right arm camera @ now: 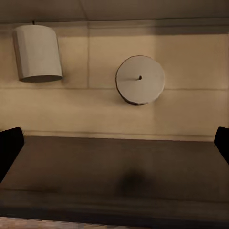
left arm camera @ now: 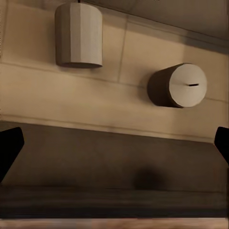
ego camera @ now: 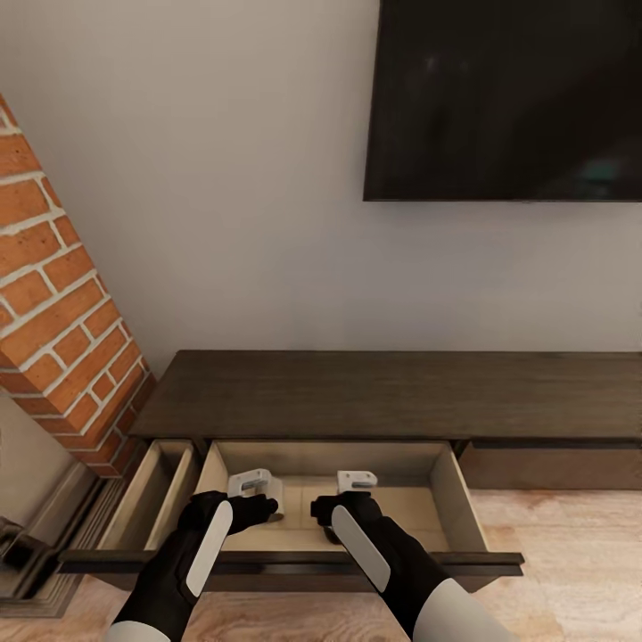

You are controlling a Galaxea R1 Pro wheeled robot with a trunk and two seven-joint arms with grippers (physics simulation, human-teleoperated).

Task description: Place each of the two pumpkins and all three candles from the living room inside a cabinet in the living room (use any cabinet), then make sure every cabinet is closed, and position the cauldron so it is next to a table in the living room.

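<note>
Pale wood lines the open drawer [ego camera: 450, 499] of the cabinet [ego camera: 374, 392], where two candles [right arm camera: 37, 52] [right arm camera: 140, 79] lie. Left gripper [ego camera: 259, 504] and right gripper [ego camera: 343, 504] hover above, both spread wide, holding nothing.

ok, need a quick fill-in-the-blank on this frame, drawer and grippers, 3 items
1. The wide cabinet drawer below both grippers is pulled ____.
2. The wrist views show ____ candles on the drawer's pale floor: candle one, candle two.
3. The left gripper and right gripper hold ____.
4. Left of the cabinet rises a ____ wall.

Missing words: open; two; nothing; brick
</note>
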